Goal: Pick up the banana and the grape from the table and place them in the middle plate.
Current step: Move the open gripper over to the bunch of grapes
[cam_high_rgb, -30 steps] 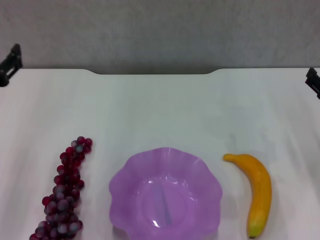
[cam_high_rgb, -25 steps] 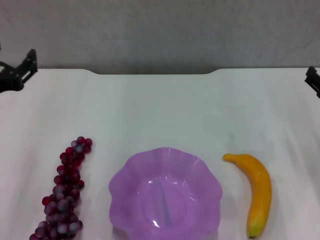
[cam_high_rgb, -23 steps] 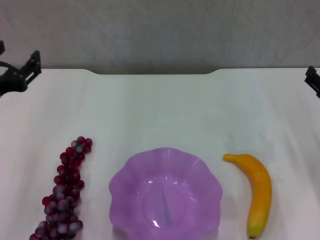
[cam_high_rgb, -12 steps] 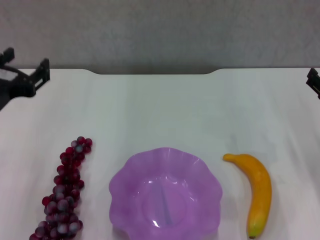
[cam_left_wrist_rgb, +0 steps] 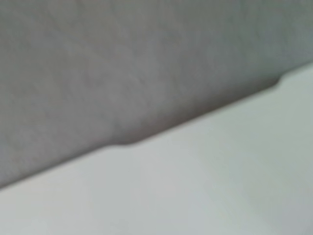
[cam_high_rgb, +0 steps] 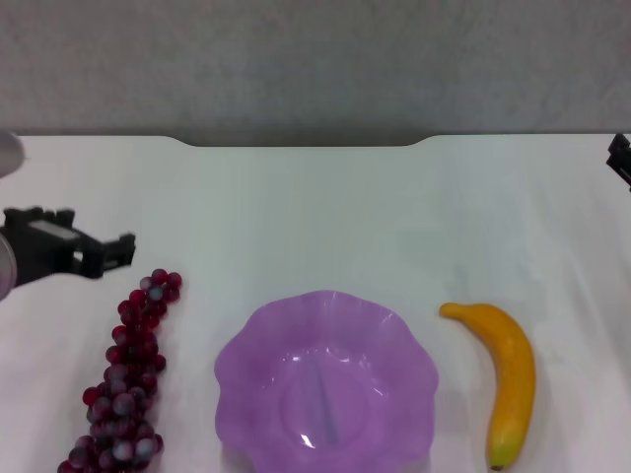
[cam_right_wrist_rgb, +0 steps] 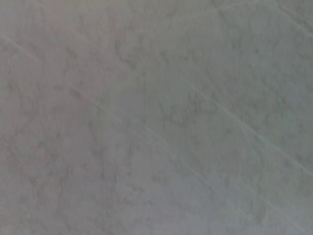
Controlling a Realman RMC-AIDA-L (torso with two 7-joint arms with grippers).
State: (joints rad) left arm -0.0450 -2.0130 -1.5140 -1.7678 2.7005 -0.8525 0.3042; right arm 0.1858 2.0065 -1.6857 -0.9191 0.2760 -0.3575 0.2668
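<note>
Our left gripper [cam_high_rgb: 120,253] hovers empty, fingers seemingly parted, with the grape [cam_high_rgb: 126,374] just below-right of its tips. The plate [cam_high_rgb: 394,325] and banana [cam_high_rgb: 508,379] lie farther right. The right gripper [cam_high_rgb: 619,158] is parked far off.

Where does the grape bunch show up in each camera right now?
Head view: the grape lies at lower left, beside the middle plate, just below the left hand.
Left wrist view: not in it.
Right wrist view: not in it.
Shared landmark: the table edge notch, also in the left wrist view.
</note>
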